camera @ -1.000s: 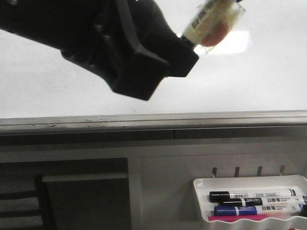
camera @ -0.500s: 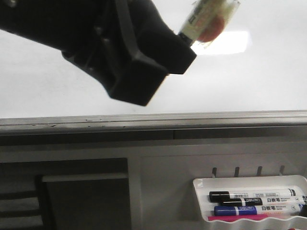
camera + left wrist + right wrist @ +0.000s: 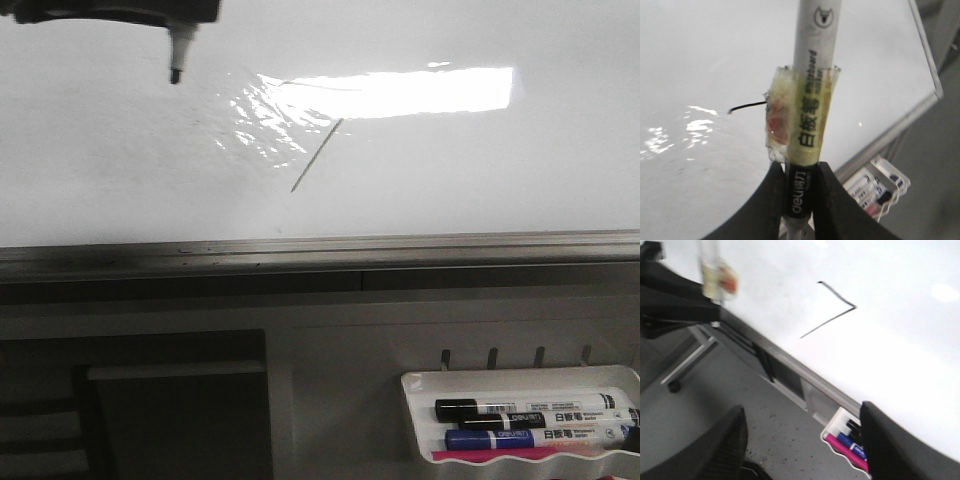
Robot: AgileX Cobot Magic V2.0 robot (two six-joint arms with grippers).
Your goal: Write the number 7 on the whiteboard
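Nearest you in the left wrist view, the left gripper [image 3: 800,192] has its two dark fingers [image 3: 771,200] pressed tight on the black lower barrel of a marker [image 3: 812,75]; its tape wrap [image 3: 802,115] hides part of the print, and the tip runs out of that picture. In the right wrist view the right gripper [image 3: 802,440] has its fingers spread wide, holding nothing, their bases cut off by the picture's edge.

Below the board's grey edge [image 3: 320,250], at the front view's lower right, the marker tray [image 3: 525,380] holds several pens, its right end cropped.

Farther off, on the whiteboard [image 3: 480,180], you'll find the number 7 [image 3: 315,155] just right of the wrinkled film patch [image 3: 262,125]: the slanted stroke reads clearly, but the top bar nearly vanishes in the glare [image 3: 400,92]. At the front view's upper left only the marker's tip shows, clear of the 7; the arm above is cut off.
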